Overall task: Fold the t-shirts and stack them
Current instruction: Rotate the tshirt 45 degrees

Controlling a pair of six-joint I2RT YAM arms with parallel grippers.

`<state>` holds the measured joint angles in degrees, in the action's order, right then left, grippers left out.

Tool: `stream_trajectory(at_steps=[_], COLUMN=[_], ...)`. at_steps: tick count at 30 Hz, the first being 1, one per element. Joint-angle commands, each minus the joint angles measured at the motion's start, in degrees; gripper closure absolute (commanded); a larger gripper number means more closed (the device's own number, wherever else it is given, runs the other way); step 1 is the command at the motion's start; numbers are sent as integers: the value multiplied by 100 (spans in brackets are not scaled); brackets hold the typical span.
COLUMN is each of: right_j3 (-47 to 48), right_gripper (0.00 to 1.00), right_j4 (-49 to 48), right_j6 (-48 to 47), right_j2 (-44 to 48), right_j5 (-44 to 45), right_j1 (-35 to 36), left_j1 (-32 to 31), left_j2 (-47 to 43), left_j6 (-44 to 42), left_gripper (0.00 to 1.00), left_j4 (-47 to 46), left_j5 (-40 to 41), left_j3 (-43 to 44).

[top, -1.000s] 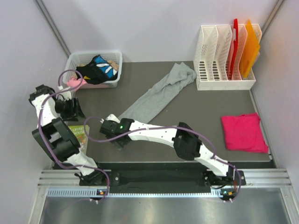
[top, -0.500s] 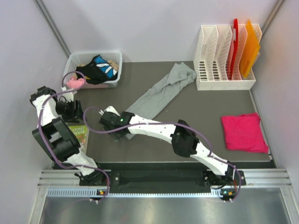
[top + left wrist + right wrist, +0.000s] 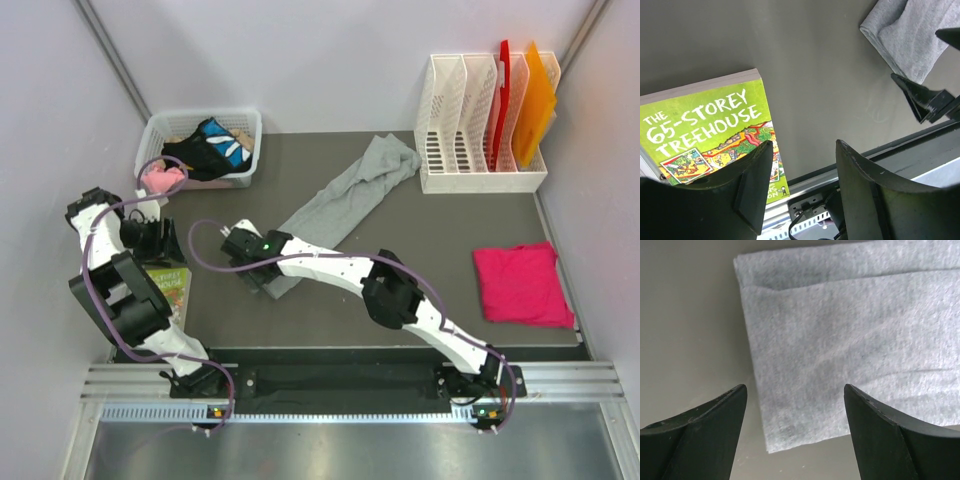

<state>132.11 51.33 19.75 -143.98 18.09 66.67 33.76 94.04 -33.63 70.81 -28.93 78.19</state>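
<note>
The dark table [image 3: 440,230] is carrying both garments well apart from each other. The grey t-shirt [image 3: 345,200] is lying as a long, bunched diagonal strip, its far end resting just beside the white file rack [image 3: 480,150] and its near end reaching toward the arms. The pink t-shirt [image 3: 520,285] is sitting folded near the table's right edge.

The right tool [image 3: 795,387] is hanging over the near end of the grey t-shirt with its jaws spread wide and nothing between them. How high it is riding above the cloth cannot be told. The left tool [image 3: 804,145], also spread and empty, is hovering over bare table beside a green paperback [image 3: 705,130].

The main risk is lying in that near end, where a fold line is showing and the cloth is sitting in layers. A pinch may be taking only the top layer, or all of them, and either way the shirt would likely be coming up twisted rather than opening flat. A shallow descent may be closing on nothing, while a deep one may be scraping the table. A pull toward the arms may be dragging the whole strip instead of spreading it. The left tool, moving in to help, may be nudging the paperback.
</note>
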Motion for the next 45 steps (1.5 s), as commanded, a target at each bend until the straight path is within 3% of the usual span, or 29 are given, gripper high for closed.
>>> stream_trajectory(at_steps=[1,8,21,29,35,45], right_j3=[262,-185,-932,-3092,-3911,-3570], right_gripper=[22,30,40,39,39,39], right_j4=[-316,-519,-387,-914,-967,-11], right_j6=[-103,11,134,433,504,293], right_j2=[-130,-139,-139,1082,1645,1838], right_j5=[-156,-727,-973,-1018,-921,-447], right_j1=[-84,38,170,364,539,865], left_j1=[-1,-1,8,8,8,8], left_j2=[18,-26,-70,-219,-246,-351], left_j6=[-214,-258,-302,-417,-443,-531], left_gripper=[42,42,42,43,43,43], left_j4=[170,153,179,144,197,249], left_j5=[-122,-8,-34,71,36,80], left_j3=[-15,29,12,-50,-32,-94])
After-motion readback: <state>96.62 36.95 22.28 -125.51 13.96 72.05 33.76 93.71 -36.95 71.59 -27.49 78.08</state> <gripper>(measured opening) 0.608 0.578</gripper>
